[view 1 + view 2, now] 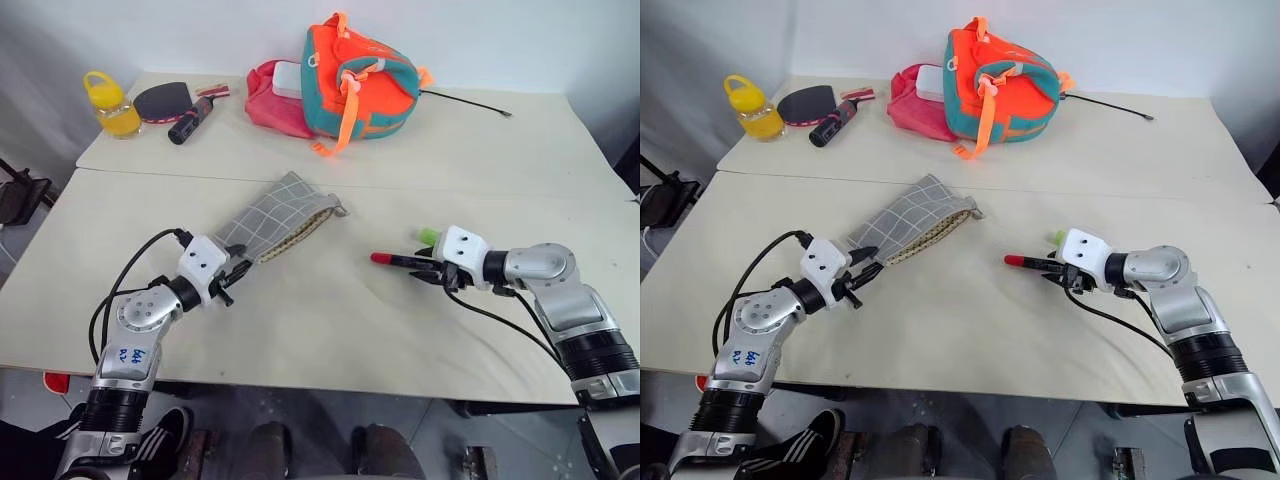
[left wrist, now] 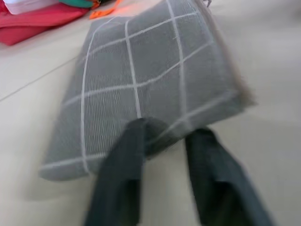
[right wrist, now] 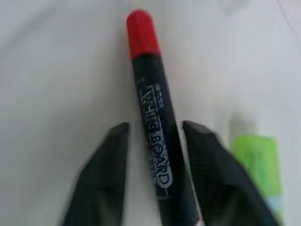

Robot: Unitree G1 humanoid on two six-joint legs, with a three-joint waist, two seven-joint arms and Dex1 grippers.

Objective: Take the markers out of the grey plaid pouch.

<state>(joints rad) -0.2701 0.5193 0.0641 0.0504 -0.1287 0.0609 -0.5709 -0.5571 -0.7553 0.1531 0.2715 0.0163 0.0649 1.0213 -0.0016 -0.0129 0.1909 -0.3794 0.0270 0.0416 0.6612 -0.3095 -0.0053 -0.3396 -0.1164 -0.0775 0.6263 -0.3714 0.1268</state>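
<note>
grey plaid pouch (image 1: 277, 218) crossed by thin white grid lines, beige dotted lining at its mouth; black marker (image 3: 155, 136) with red cap and white lettering; light green marker (image 3: 257, 162); orange-and-teal bag (image 1: 360, 82); pink pouch (image 1: 270, 100); yellow bottle (image 1: 110, 103); pale cream desk (image 1: 330, 320).

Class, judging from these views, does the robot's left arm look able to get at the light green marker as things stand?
Probably not easily. The light green marker lies on the far side of the right gripper, whose jaws flank the red-capped whiteboard marker. The left gripper sits at the grey plaid pouch.
</note>
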